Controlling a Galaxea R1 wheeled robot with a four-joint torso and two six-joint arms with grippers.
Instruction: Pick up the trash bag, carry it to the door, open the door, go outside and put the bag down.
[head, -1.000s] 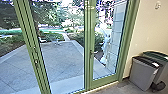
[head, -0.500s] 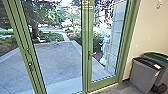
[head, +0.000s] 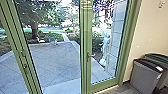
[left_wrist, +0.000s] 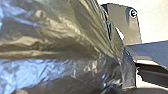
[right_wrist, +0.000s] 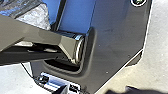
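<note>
Green-framed glass doors (head: 85, 37) stand in front of me in the head view, with a lever handle (head: 91, 55) on the right-hand one and dark fittings on the frame at the left. Both look closed. The dark, shiny trash bag (left_wrist: 52, 42) shows large in the left wrist view. Its plastic draws together in folds at my left gripper (left_wrist: 125, 65), which is shut on it. Part of what looks like the same bag (right_wrist: 33, 16) also shows in the right wrist view, beside my body plate.
Two bins, a grey one (head: 143, 78) and a green-topped one (head: 157, 58), stand by the cream wall (head: 150, 30) right of the doors. Beyond the glass lie a paved yard (head: 55, 60), bushes and trees. A pale upright shape (head: 105, 42) shows in the right-hand pane.
The head view has shifted as I drive: the left door frame sits further left and the middle frame slightly left. The doors show no movement of their own.
</note>
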